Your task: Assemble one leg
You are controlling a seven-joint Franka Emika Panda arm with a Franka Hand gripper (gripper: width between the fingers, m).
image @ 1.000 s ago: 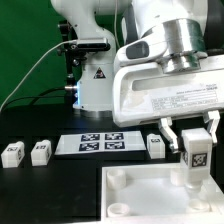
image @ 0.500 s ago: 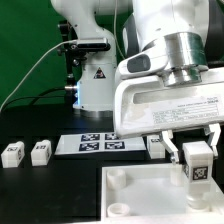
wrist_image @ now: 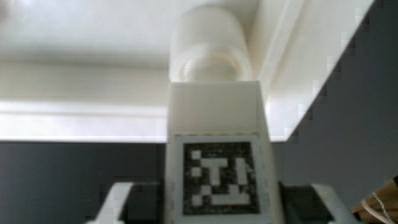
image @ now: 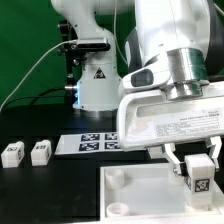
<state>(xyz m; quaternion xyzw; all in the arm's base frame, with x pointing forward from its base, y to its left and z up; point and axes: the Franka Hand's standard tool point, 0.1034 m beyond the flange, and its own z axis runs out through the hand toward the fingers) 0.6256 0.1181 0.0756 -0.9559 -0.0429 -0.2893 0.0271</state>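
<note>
My gripper is shut on a leg, a white blocky peg with a black-and-white tag on its face. It holds the leg upright over the right part of the large white square top. In the wrist view the leg runs between the two fingers, and its far end meets a round corner socket of the top. Two more legs lie on the table at the exterior view's left.
The marker board lies flat behind the top, in the middle. The robot's base stands behind it. A grey cable hangs in front of the green backdrop at the exterior view's left.
The gripper has moved with the leg straight down, closer over the top's right side. The leg that showed beside the marker board is now hidden behind the hand.
</note>
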